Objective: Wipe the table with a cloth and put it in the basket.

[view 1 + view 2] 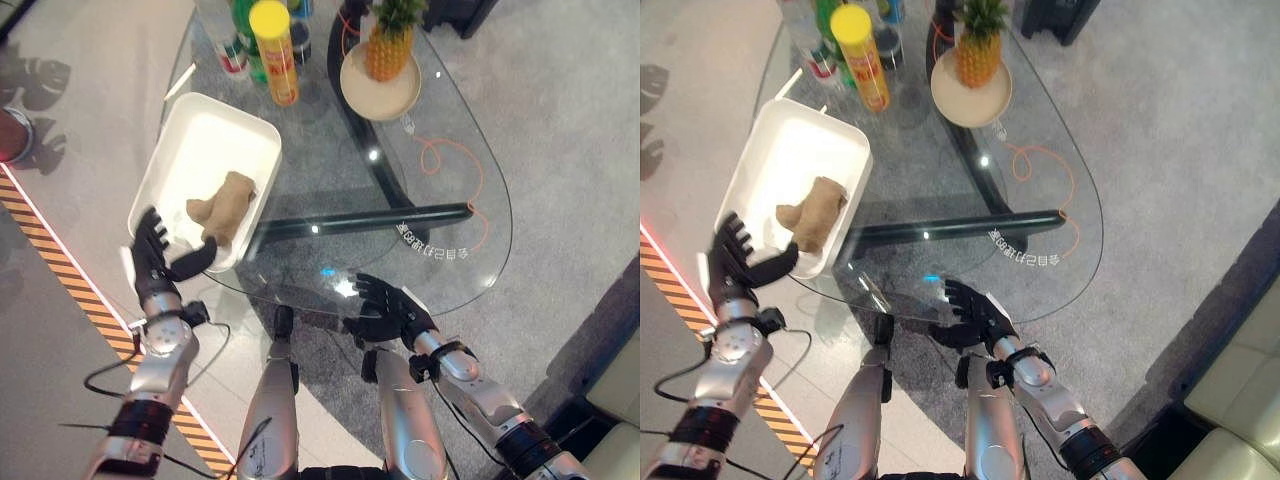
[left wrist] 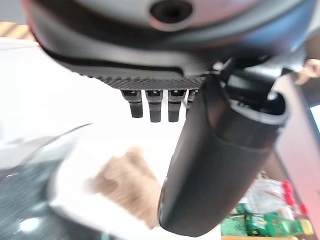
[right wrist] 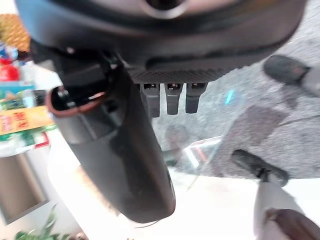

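Observation:
A crumpled tan cloth [image 1: 224, 208] lies inside the white rectangular basket [image 1: 190, 135] on the left end of the glass table [image 1: 400, 170]. My left hand [image 1: 152, 262] hovers just off the basket's near corner, open, fingers spread and thumb pointing toward the cloth without touching it. In the left wrist view the cloth [image 2: 131, 186] shows past the straight fingers [image 2: 152, 104]. My right hand [image 1: 388, 310] is open at the table's near edge, holding nothing.
At the table's far end stand a yellow can [image 1: 275, 52], some bottles [image 1: 232, 40] and a pineapple on a round plate [image 1: 380, 85]. An orange line is printed on the glass. A striped floor line [image 1: 70, 275] runs along the left.

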You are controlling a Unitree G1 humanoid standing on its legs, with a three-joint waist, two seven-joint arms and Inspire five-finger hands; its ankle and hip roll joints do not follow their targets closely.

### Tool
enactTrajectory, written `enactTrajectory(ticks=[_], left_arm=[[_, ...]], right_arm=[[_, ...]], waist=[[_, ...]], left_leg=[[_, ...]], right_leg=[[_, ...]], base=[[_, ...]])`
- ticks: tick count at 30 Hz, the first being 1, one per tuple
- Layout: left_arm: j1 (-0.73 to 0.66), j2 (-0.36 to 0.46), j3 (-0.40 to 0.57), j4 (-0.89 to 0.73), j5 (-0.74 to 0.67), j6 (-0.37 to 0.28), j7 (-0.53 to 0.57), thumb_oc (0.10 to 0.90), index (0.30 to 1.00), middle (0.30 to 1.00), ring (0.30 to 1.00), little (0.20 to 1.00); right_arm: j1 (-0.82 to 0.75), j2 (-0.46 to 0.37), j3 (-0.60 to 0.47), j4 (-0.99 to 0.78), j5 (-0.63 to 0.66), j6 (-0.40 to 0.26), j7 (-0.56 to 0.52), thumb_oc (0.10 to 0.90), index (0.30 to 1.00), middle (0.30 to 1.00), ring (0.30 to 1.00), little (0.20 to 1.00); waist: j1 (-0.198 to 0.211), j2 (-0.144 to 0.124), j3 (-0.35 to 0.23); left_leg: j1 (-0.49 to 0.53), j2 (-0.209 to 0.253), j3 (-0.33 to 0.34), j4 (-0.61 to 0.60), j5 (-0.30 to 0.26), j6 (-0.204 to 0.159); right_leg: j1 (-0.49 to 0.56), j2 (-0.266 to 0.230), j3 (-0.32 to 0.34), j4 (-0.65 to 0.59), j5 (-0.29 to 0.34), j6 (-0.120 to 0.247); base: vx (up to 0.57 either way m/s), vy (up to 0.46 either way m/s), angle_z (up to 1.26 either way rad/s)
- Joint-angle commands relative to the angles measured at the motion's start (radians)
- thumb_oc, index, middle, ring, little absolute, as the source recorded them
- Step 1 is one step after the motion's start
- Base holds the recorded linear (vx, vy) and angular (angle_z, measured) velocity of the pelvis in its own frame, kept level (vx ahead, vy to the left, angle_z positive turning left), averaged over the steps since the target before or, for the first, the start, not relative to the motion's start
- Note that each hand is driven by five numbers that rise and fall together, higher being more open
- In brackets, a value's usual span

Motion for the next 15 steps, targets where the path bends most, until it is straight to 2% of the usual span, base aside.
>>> enactTrajectory(ticks=[1,6,9,12,15], left_arm=[[0.030,-0.003,0.011,0.020,-0.022,-0.006,-0.058,0.800,0.900,0.900,0.900,0.900],[0.122,-0.083,-0.044,0.120,-0.073,0.037,-0.161,0.800,0.900,0.900,0.900,0.900],[0.169,-0.130,-0.062,0.192,-0.102,0.073,-0.212,0.800,0.900,0.900,0.900,0.900],[0.210,-0.205,-0.080,0.358,-0.091,0.105,-0.248,0.800,0.900,0.900,0.900,0.900],[0.212,-0.236,-0.083,0.458,-0.087,0.113,-0.260,0.800,0.900,0.900,0.900,0.900]], right_arm=[[0.056,0.027,-0.047,-0.054,-0.009,-0.097,0.039,0.800,0.900,0.900,0.900,0.900],[0.101,0.065,-0.084,0.067,-0.045,-0.097,0.042,0.800,0.900,0.900,0.900,0.900],[0.125,0.089,-0.104,0.135,-0.044,-0.073,0.033,0.800,0.900,0.900,0.900,0.900],[0.142,0.129,-0.130,0.296,-0.047,-0.054,0.011,0.800,0.900,0.900,0.900,0.900],[0.136,0.148,-0.138,0.407,-0.052,-0.055,0.005,0.800,0.900,0.900,0.900,0.900]], waist=[[-0.011,0.006,-0.064],[-0.014,0.012,-0.134],[-0.010,0.012,-0.177],[-0.003,0.010,-0.255],[0.000,0.009,-0.296]], left_leg=[[0.017,-0.092,0.030,0.020,0.002,0.071],[0.088,-0.083,0.020,-0.022,0.009,0.061],[0.132,-0.078,0.015,-0.050,0.012,0.055],[0.186,-0.068,0.004,-0.080,0.012,0.049],[0.210,-0.060,0.003,-0.090,0.010,0.047]], right_leg=[[0.135,0.059,-0.024,-0.054,-0.034,-0.014],[0.230,0.056,-0.032,-0.110,-0.028,-0.018],[0.284,0.053,-0.039,-0.145,-0.022,-0.017],[0.348,0.047,-0.043,-0.191,-0.011,-0.014],[0.374,0.045,-0.044,-0.209,-0.008,-0.012]], base=[[0.06,-0.106,0.01],[0.04,-0.078,0.01],[0.08,-0.095,0.04],[0.09,-0.085,0.03],[0.08,-0.042,0.01]])
